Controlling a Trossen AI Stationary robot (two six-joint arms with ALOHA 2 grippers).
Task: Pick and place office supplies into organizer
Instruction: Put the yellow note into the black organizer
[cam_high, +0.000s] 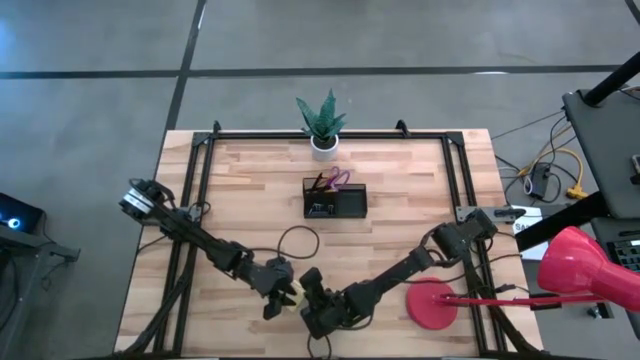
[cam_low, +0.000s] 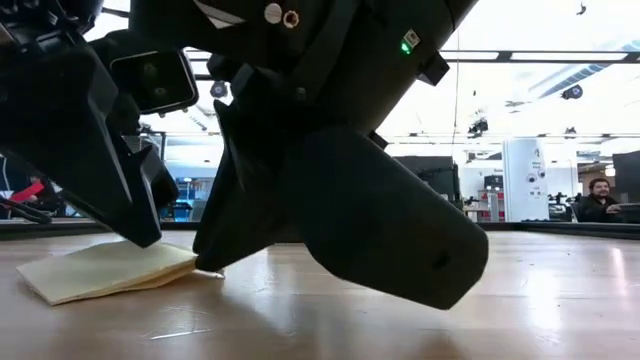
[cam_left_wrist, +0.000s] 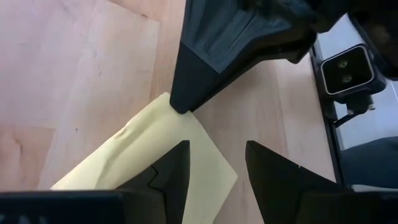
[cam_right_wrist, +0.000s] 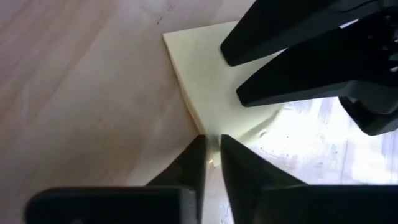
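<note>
Two grippers: both down at the table's near edge, meeting over one pad.
Right gripper (cam_right_wrist: 211, 163): matte black fingers pinched nearly together on the pad's corner.
Left gripper (cam_left_wrist: 214, 171): wedge-shaped fingers spread, straddling the pad.
Sticky-note pad (cam_right_wrist: 208, 74): pale yellow square, flat on the blond wood table (cam_high: 240, 190).
Organizer (cam_high: 335, 200): black, boxy, well apart.

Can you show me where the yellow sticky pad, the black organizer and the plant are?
sticky-note pad (cam_low: 100, 270): low view, its top sheet.
organizer (cam_high: 350, 201): high view, its right compartment.
plant (cam_high: 321, 117): high view, its green leaves.
</note>
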